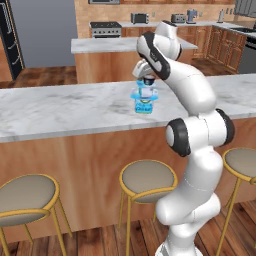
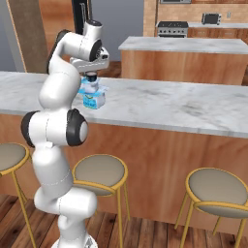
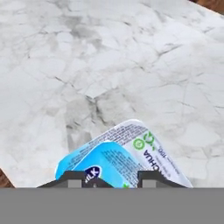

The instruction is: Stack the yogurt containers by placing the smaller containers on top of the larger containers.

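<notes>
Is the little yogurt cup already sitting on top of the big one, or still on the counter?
On top. The small cup sits above the bigger cup, which stands upright on the marble counter; the gripper is right above it.

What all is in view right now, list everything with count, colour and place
smaller yogurt cup: one, pale blue and white, on top of the larger cup, between the gripper's fingers
larger yogurt cup: one, light blue with a green mark, on the marble counter
marble counter: one, white-grey, across the front
stools: three in the left base view, tan seats with gold frames, under the counter
stove: one, dark, far back
island: one, marble top on wood, behind
gripper: one, dark-tipped, over the cups
</notes>
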Motion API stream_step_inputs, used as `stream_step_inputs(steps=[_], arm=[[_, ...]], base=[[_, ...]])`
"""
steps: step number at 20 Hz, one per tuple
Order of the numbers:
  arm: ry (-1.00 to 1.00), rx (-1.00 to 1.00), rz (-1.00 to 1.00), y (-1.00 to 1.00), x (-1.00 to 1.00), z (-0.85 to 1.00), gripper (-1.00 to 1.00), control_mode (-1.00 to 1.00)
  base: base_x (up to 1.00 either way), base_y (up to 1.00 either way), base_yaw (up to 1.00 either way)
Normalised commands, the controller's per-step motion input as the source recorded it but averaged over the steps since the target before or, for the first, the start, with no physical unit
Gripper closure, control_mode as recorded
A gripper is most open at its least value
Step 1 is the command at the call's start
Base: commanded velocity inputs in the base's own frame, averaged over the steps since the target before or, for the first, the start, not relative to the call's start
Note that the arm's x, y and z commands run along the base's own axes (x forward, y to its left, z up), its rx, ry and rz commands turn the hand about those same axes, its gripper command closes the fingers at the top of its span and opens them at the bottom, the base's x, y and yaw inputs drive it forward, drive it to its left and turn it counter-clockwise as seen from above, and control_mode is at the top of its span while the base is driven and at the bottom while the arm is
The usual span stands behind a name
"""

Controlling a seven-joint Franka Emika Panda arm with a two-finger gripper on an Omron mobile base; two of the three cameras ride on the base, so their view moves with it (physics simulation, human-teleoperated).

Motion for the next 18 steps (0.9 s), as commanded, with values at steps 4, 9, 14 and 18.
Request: stream_step_inputs(steps=[4,9,14,18], arm=[[0.04,0.00,0.00,0.12,0.26,0.00,1.00,-1.00],[0.05,0.00,0.00,0.08,0.24,0.00,1.00,-1.00],[0.04,0.00,0.00,0.03,0.17,0.00,1.00,-1.00],[0.03,0.00,0.00,0.07,0.08,0.00,1.00,-1.00]], base=[[0.00,0.00,0.00],[0.00,0.00,0.00],[0.00,0.00,0.00],[0.00,0.00,0.00]])
